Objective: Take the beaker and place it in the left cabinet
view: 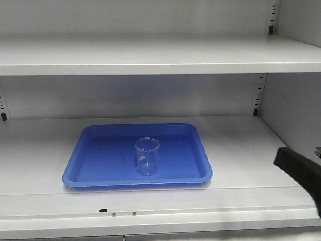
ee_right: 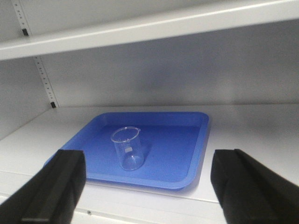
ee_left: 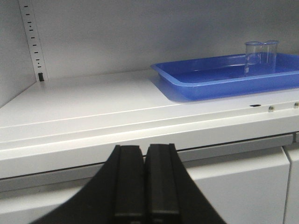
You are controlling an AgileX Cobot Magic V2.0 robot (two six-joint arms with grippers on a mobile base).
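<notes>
The beaker [view: 147, 156] stands upright in the blue tray [view: 100, 173], ungrasped; right tool [ee_right: 145, 189] spread wide before it, left tool [ee_left: 144, 182] pressed together. Pickup remains.

We see the beaker [view: 147, 156], small, clear glass, upright and empty, standing near the front edge of a blue tray [view: 100, 173]. The tray lies on the white shelf in front of us.

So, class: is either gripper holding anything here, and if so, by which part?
Nothing is held. The beaker stands free in the blue tray; the right gripper is open, the left gripper shut and empty.
</notes>
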